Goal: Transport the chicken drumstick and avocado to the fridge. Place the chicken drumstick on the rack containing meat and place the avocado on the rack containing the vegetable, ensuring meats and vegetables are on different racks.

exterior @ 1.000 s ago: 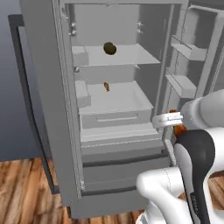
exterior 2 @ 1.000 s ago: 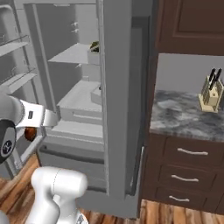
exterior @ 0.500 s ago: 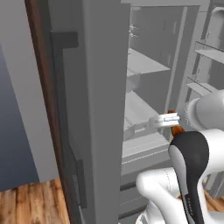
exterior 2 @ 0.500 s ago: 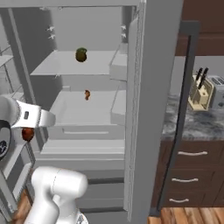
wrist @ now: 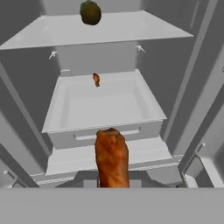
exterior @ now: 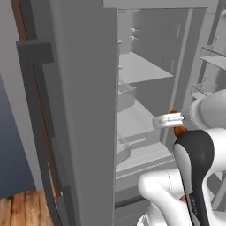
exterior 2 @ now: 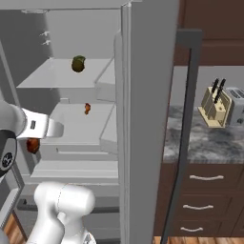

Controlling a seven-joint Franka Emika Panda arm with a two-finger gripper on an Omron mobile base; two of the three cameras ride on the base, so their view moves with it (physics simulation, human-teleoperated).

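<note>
The chicken drumstick [wrist: 112, 157], an orange-brown lump, rises from the bottom of the hand view, and my gripper [exterior 2: 34, 141] is shut on it. It also shows as the drumstick [exterior 2: 33, 145] under the white hand and as the drumstick [exterior: 178, 130] in front of the open fridge [exterior 2: 62, 28]. The vegetable [wrist: 90, 12], a dark green ball, sits on the higher shelf [wrist: 109, 35]. A small reddish piece of meat [wrist: 96, 79] lies on the lower rack [wrist: 105, 105], straight ahead of the gripper. The avocado is the dark green ball.
The fridge's left door [exterior: 66, 110] stands open close to the base. Its right door [exterior 2: 152, 119] stands between the interior and a marble counter [exterior 2: 205, 143] with a knife block [exterior 2: 215, 106] and a toaster [exterior 2: 236, 106]. Door bins [exterior: 212, 57] hang at the right.
The whole picture has shifted in both base views, so the base has driven closer to the fridge interior. The gripper has kept its hold on the drumstick.
</note>
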